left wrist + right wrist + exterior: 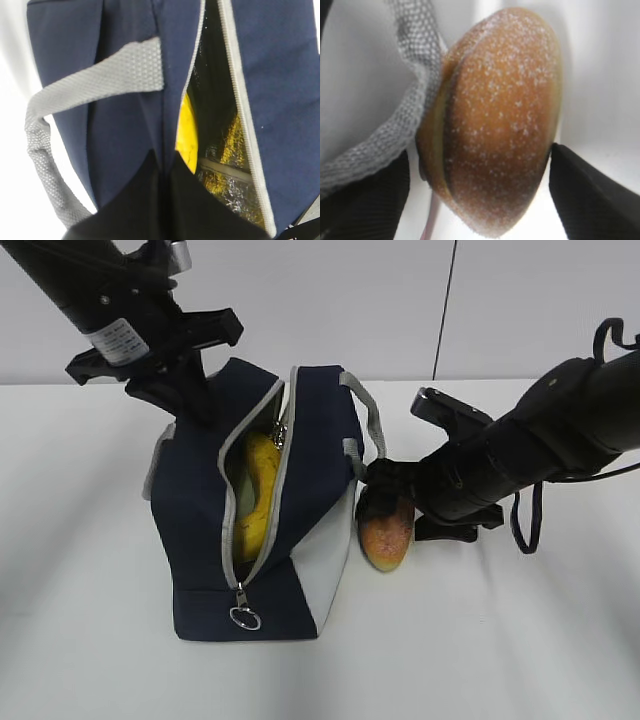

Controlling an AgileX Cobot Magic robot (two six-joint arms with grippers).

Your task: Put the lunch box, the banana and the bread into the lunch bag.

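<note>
The right pincer (pixel 485 170) stands spread wide around the bread (pixel 386 530), not yet clamped; the roll lies on the tabletop (pixel 500 640) just beside the lunch bag (pixel 200 500). The left pincer (pixel 185 390) is pinched together on the bag's fabric beside the open zipper. The banana (pixel 258 495) is already inside. The bread remains outside. The lunch box cannot be made out in the dark interior.

White label (pixel 120 340) on left arm — print unreadable, no other text
</note>
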